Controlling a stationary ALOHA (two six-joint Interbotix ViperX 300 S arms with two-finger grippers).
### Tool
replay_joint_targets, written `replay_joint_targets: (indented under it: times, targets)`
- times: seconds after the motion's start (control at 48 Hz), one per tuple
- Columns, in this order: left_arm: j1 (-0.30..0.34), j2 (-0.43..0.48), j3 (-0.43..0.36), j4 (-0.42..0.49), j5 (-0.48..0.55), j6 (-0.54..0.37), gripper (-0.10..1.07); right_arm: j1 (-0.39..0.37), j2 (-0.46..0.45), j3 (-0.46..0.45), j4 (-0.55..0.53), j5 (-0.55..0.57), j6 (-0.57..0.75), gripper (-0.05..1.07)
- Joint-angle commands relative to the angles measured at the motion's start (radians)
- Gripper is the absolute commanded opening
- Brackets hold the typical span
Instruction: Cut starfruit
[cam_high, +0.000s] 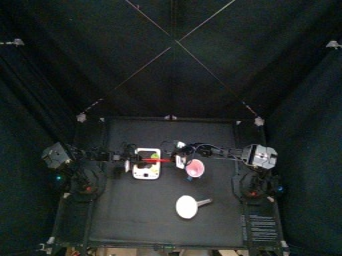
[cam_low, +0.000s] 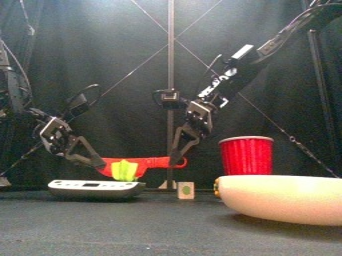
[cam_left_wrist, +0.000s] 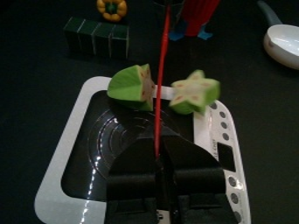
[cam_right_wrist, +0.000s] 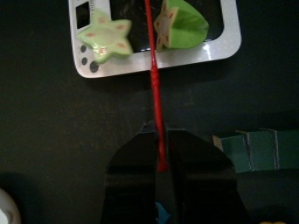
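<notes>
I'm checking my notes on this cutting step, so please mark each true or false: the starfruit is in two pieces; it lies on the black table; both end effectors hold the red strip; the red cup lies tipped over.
1. The yellow-green starfruit is in two pieces: true.
2. It lies on the black table: false, it rests on the white rectangular board.
3. The left end effector and right end effector both hold the thin red strip: true.
4. The red plastic cup lies tipped over: false, it stands upright.

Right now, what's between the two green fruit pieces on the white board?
The thin red strip runs between the two starfruit pieces, clearest in the left wrist view.
</notes>
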Motion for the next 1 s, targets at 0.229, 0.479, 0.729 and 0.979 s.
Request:
replay_joint_targets:
  times: [0.229, 0.479, 0.729, 0.979]
  targets:
    - [0.011, 0.003, -0.012, -0.009, 0.021, -0.003, 0.3, 0.012, -0.005, -0.023, 0.005, 0.002, -0.002, 0.34]
    - [0.009, 0.008, -0.012, -0.009, 0.041, -0.005, 0.3, 0.015, 0.011, -0.023, 0.005, 0.002, -0.002, 0.34]
    - [0.009, 0.008, -0.011, -0.011, 0.043, -0.005, 0.3, 0.02, 0.017, -0.023, 0.005, 0.0, -0.002, 0.34]
    - [0.008, -0.009, -0.009, -0.009, 0.043, -0.006, 0.3, 0.02, 0.0, -0.032, 0.011, 0.0, 0.0, 0.34]
